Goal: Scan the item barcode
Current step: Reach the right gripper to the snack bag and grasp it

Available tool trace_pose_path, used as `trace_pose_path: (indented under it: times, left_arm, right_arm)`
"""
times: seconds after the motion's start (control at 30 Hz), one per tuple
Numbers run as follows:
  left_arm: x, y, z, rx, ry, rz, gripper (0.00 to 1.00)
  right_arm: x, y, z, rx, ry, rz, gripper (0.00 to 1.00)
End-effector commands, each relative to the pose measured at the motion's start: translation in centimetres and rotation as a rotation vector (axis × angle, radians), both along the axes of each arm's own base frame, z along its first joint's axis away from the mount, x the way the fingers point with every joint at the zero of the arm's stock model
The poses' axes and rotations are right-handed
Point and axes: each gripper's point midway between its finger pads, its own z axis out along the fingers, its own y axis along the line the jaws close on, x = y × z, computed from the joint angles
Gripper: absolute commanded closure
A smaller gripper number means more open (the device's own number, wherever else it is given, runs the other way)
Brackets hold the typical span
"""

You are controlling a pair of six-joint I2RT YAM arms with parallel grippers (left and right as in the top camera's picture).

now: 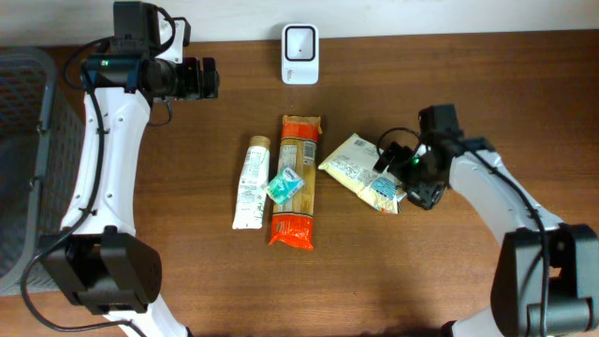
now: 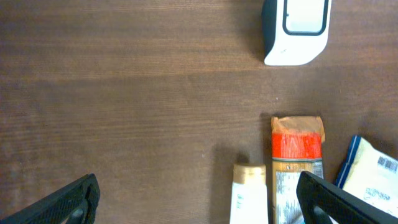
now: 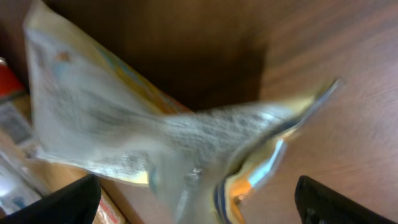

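Currently, wide open at the right tool [image 3: 198,186], straddling a crumpled yellow-and-white pouch [image 3: 155,137] without gripping it. Lying on the bench [image 1: 468,281], right of the pasta packet [image 1: 297,183], nearer than the white scanner [image 1: 300,53]. Wide open also at the left tool [image 2: 198,180], hovering far left.

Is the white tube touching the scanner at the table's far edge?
No, bare table separates the tube from the scanner.
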Motion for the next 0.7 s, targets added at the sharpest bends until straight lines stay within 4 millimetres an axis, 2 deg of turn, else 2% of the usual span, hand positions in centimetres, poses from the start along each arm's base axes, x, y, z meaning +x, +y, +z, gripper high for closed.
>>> trace_pose_path:
  times: [0.0, 0.03, 0.07, 0.1, 0.17, 0.2, 0.27, 0.37, 0.43, 0.47, 0.53, 0.57, 0.6, 0.63, 0.67]
  left_arm:
    - [0.0, 0.1, 0.0, 0.001, -0.001, 0.0, 0.01]
    - [0.0, 0.1, 0.0, 0.001, -0.001, 0.0, 0.01]
    - [0.0, 0.1, 0.0, 0.001, 0.0, 0.0, 0.01]
    - [0.0, 0.1, 0.0, 0.001, 0.0, 0.0, 0.01]
    - [0.0, 0.1, 0.0, 0.001, 0.0, 0.0, 0.01]
    - [0.0, 0.1, 0.0, 0.001, 0.0, 0.0, 0.01]
    - [0.0, 0.1, 0.0, 0.001, 0.0, 0.0, 0.01]
    - [0.0, 0.1, 0.0, 0.001, 0.0, 0.0, 0.01]
    - [0.0, 0.1, 0.0, 0.001, 0.0, 0.0, 0.01]
    - [0.0, 0.1, 0.0, 0.001, 0.0, 0.0, 0.01]
    - [0.0, 0.1, 0.0, 0.001, 0.0, 0.0, 0.01]
    - [0.0, 0.1, 0.0, 0.001, 0.0, 0.0, 0.01]
    - [0.0, 0.1, 0.0, 0.001, 0.0, 0.0, 0.01]
    - [0.0, 0.1, 0.0, 0.001, 0.0, 0.0, 0.01]
    - [0.0, 0.1, 0.0, 0.001, 0.0, 0.0, 0.01]
  right_arm:
    - [-0.8, 1.3, -1.7, 0.044, 0.002, -0.016, 0.01]
    - [-0.6, 1.4, -2.5, 0.034, 0.0, -0.01, 0.01]
    - [-0.5, 1.8, -4.6, 0.035, 0.032, -0.012, 0.01]
    - [-0.5, 1.9, -5.0, 0.045, 0.042, -0.012, 0.12]
    - [-0.5, 1.9, -5.0, 0.045, 0.043, -0.012, 0.53]
    - [-0.5, 2.0, -4.9, 0.05, 0.039, 0.001, 0.61]
    - [0.5, 3.0, -3.8, 0.069, -0.04, 0.153, 0.73]
    - [2.1, 5.0, -0.5, 0.081, -0.253, 0.586, 0.82]
    - [2.5, 4.8, 0.7, 0.001, -0.335, 0.809, 0.9]
    - [2.9, 4.4, 0.9, -0.04, -0.357, 0.865, 0.96]
    - [3.5, 3.2, 0.7, -0.15, -0.378, 0.961, 0.96]
    - [4.1, 1.5, 0.4, -0.257, -0.347, 0.954, 0.95]
    - [4.3, 0.9, 0.5, -0.293, -0.331, 0.949, 0.83]
    - [4.4, 0.6, 1.0, -0.303, -0.321, 0.945, 0.4]
    - [4.4, 0.9, 1.6, -0.284, -0.316, 0.932, 0.28]
